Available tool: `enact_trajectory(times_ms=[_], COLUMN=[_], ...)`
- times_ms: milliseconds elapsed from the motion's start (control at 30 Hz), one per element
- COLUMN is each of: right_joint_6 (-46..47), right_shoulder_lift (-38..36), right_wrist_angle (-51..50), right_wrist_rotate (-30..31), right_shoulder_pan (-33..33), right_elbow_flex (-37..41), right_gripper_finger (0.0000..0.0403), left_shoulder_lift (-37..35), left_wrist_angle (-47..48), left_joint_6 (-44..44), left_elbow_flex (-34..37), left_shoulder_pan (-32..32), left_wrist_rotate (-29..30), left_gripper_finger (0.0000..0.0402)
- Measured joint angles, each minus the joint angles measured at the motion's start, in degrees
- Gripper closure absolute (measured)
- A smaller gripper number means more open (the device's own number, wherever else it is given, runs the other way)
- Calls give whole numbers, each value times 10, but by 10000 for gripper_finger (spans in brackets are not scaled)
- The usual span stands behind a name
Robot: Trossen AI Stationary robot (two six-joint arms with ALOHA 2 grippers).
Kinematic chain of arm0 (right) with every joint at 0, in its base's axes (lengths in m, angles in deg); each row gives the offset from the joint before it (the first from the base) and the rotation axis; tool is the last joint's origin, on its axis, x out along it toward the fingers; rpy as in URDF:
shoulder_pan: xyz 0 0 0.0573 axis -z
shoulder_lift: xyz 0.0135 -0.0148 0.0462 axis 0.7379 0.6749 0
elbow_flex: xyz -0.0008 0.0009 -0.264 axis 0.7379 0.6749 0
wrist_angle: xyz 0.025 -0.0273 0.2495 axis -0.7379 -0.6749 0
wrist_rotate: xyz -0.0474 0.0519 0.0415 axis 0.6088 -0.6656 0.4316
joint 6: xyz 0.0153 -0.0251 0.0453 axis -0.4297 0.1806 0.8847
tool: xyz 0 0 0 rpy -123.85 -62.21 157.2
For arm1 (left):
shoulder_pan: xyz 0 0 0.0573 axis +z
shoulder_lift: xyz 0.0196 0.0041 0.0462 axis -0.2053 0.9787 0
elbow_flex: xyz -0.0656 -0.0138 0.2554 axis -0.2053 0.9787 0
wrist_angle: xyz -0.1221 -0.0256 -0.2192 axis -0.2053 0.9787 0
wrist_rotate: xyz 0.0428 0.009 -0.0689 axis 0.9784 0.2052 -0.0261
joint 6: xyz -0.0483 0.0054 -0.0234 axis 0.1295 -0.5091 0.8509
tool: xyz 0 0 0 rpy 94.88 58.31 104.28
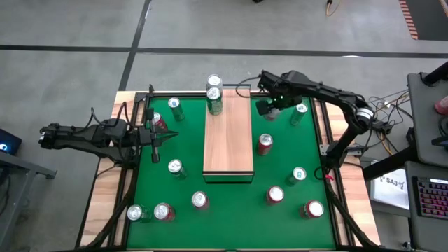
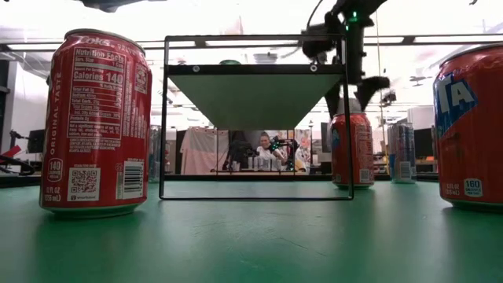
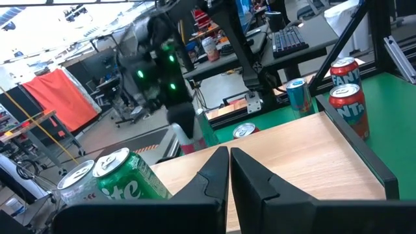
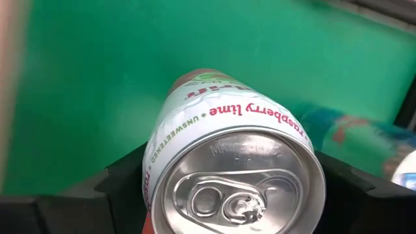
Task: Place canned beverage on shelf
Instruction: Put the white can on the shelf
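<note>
The shelf (image 1: 227,143) is a long pale wooden board in the middle of the green table. Two cans (image 1: 214,91) stand upright at its far end, one silver and one green. My right gripper (image 1: 268,107) hangs just right of the shelf's far part, shut on a white "raspberry lime" can (image 4: 221,123). In the left wrist view this can (image 3: 187,127) shows below the right arm, beyond the shelf. My left gripper (image 1: 155,143) waits shut over the table's left side, pointing level toward the shelf, fingers together (image 3: 229,170). My right gripper pinches the white can between its two fingers, one (image 4: 120,185) on each opposite side wall, close under the can's top rim (image 4: 162,162). The fingers come from above, slanting steeply down along the can. The can hangs nearly upright, top up, clear of the green surface.
Several cans stand scattered on the green table: a red one (image 1: 264,143) right of the shelf, a green one (image 1: 301,109) near the right gripper, others at front (image 1: 200,200) and left (image 1: 176,168). Dark frame rails edge the table.
</note>
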Motion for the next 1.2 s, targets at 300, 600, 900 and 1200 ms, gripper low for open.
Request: enact_trajectory(times_ms=[300,600,900,1200], right_joint_6=[-21,-39,-20,-14], right_shoulder_lift=[-1,2,15,55], right_wrist_angle=[-64,-115,-115,-92], right_wrist_rotate=[4,-11,-30,-46], right_shoulder_pan=[-19,-80,-160,-228], right_elbow_flex=[-173,-310,-317,-317], right_gripper_finger=[107,107,107,107], left_shoulder_lift=[0,0,0,0], left_wrist_angle=[-1,-3,-3,-7], left_joint_6=[0,0,0,-2], left_elbow_flex=[0,0,0,0], left_shoulder_pan=[0,0,0,0], left_wrist_rotate=[0,0,0,0], left_gripper_finger=[402,402,402,402])
